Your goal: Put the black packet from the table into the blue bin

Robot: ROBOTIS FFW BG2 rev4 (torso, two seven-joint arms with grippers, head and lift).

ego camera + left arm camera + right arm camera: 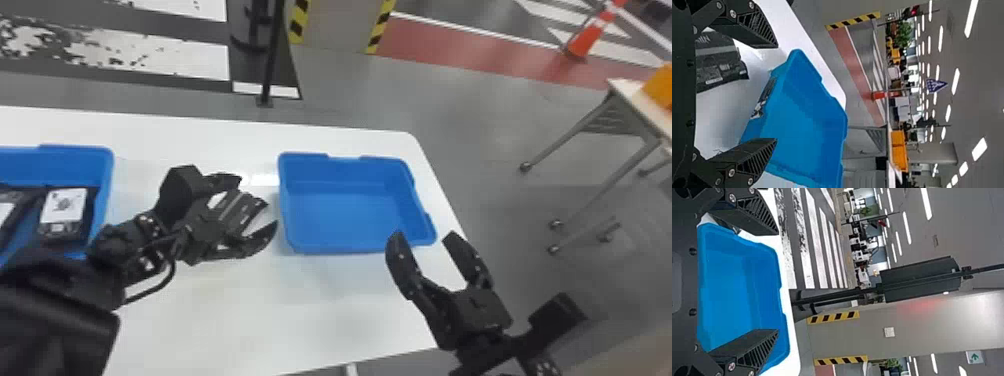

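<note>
While black packet (718,67) lies aslant, long axis unclear

The white table (260,310) bears two blue bins set well apart, the left bin (65,165) and, near the table's right edge, the right bin (345,215); between them lies the black packet (716,64)

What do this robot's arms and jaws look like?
The left arm and right arm are black and jointed, and a black cable loops beside the left one. Their black jaws taper to the tips, with slanted ribs and round metal screws near the base.
</note>
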